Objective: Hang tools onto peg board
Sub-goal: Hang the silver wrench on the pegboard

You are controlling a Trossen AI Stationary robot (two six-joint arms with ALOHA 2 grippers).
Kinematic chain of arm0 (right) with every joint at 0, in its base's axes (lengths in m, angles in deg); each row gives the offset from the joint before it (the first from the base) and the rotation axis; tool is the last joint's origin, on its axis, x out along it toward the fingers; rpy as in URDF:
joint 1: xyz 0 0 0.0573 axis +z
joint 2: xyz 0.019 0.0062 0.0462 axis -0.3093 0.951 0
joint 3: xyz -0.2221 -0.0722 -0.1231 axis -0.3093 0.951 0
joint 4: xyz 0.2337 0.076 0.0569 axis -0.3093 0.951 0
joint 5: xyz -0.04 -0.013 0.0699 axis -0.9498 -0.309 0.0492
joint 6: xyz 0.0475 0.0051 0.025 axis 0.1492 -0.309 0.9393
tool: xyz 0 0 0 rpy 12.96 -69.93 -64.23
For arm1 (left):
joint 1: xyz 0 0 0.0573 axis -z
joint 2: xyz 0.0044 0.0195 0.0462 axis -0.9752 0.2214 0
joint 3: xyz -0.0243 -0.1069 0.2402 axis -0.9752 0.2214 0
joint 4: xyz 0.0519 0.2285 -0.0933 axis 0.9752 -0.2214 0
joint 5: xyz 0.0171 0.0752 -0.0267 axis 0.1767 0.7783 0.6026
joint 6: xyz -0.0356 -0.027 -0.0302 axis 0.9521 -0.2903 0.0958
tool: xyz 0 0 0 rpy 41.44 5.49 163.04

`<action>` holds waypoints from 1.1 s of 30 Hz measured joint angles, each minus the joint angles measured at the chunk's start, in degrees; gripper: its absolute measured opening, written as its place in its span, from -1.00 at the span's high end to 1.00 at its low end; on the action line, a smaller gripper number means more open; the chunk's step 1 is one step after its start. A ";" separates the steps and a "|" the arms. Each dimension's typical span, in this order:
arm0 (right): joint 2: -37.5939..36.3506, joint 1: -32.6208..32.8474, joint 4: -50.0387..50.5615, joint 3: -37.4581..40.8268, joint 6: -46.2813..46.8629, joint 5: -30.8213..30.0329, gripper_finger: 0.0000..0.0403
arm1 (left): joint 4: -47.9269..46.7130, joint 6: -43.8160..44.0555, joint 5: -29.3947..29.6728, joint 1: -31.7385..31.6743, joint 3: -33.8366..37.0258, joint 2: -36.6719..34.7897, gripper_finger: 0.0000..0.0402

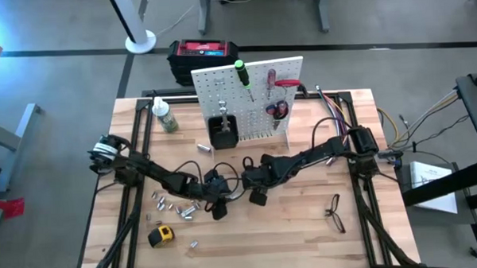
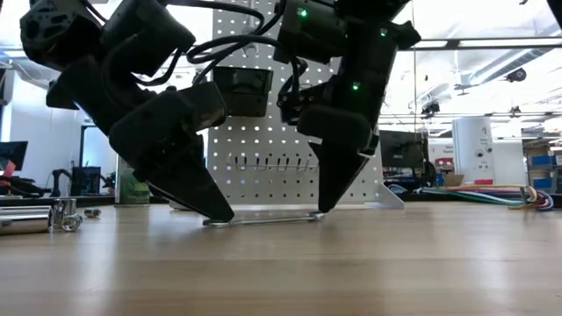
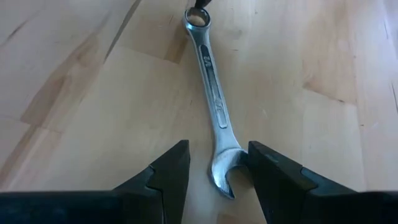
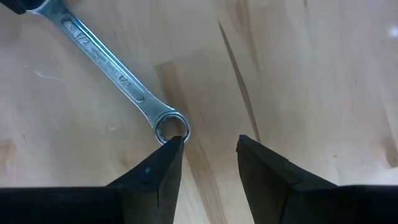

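Observation:
A silver wrench (image 3: 214, 93) lies flat on the wooden table between my two grippers. My left gripper (image 3: 217, 149) is open and slants down, its fingers on either side of the wrench's open-jaw end. My right gripper (image 4: 208, 140) is open and points steeply down at the ring end (image 4: 171, 127). In the low view the left gripper (image 2: 215, 211) and the right gripper (image 2: 327, 206) stand at the two ends of the wrench (image 2: 263, 219). The white peg board (image 1: 249, 102) stands upright behind them, with a green screwdriver (image 1: 242, 72) and red pliers (image 1: 284, 85) hanging on it. My left gripper touches the side of the wrench's open-jaw end (image 3: 231, 163) with the inner face of one finger (image 3: 261, 168); the other finger stands apart from it. The wrench lies flat on the table. My right gripper sets one fingertip (image 4: 168, 149) against the rim of the ring end, from above; the other finger is off the wrench.
Several silver sockets and small parts (image 1: 177, 206) and a yellow tape measure (image 1: 160, 234) lie at the near left. Black-framed glasses (image 1: 334, 212) lie at the near right. A small bottle (image 1: 166, 119) stands left of the board, and a black bin (image 1: 222, 130) sits on its front.

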 joint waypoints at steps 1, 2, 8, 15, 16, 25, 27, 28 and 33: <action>-0.12 -0.08 0.41 -0.22 0.04 0.24 0.28 | -0.02 -0.09 -0.02 0.00 0.00 0.04 0.23; -0.33 -0.20 0.60 -0.27 0.02 0.40 0.28 | -0.04 -0.19 -0.03 0.00 0.02 0.07 0.23; -2.29 -0.76 -0.15 -0.32 0.36 0.73 0.32 | -0.02 -0.20 0.03 0.00 0.15 0.11 0.23; 1.33 -1.04 -3.35 0.17 0.80 2.98 0.37 | -0.28 -0.20 0.13 0.00 0.42 0.15 0.23; 1.51 -1.04 -3.57 0.17 0.83 3.02 0.38 | -0.21 -0.21 0.15 0.00 0.53 0.15 0.23; 2.17 -1.93 -2.88 0.05 0.05 6.17 0.55 | 1.03 -0.11 0.18 0.00 1.24 0.22 0.23; 2.17 -2.18 -2.93 0.32 -1.25 6.81 0.62 | 1.80 -0.14 0.20 0.00 1.26 0.22 0.23; 2.18 -2.25 -2.99 0.47 -2.08 7.31 0.67 | 2.08 -0.13 0.20 0.00 1.29 0.22 0.23; 2.28 -2.29 -3.34 1.02 -4.79 7.75 0.95 | 2.12 -0.07 0.24 0.15 1.29 0.24 0.23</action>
